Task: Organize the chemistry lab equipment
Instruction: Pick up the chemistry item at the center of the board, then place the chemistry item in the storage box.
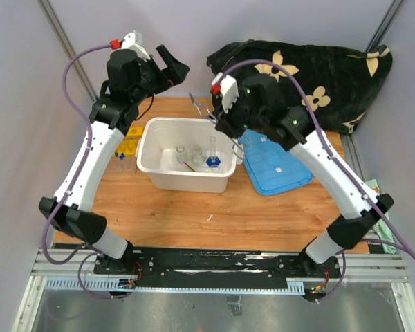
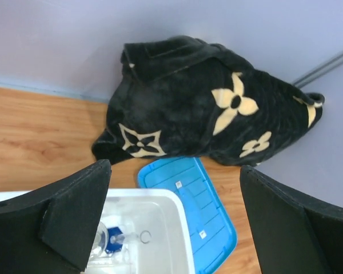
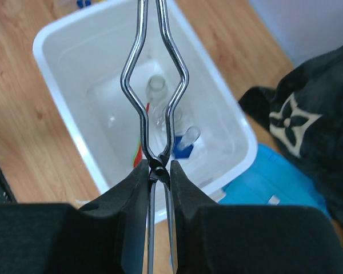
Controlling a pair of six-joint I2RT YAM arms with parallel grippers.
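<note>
My right gripper (image 3: 158, 166) is shut on the pivot of the metal tongs (image 3: 143, 68), which reach out above the white tub (image 3: 63, 131). Seen from above, the tongs (image 1: 196, 103) poke past the tub's far rim beside the right gripper (image 1: 217, 117). In the tub stand small clear glass flasks (image 1: 181, 153) and a tall glass cylinder on a blue base (image 1: 212, 158). A red-handled spatula (image 3: 139, 153) lies beside them. The left gripper (image 1: 170, 69) hangs open and empty, high over the table's far left. A yellow tube rack (image 1: 129, 144) sits left of the tub, partly hidden by the left arm.
A blue lid (image 1: 277, 169) lies flat to the right of the tub (image 1: 152, 162). A black cloth with cream flowers (image 1: 311, 76) is heaped at the back right corner. Grey walls close in the back and both sides.
</note>
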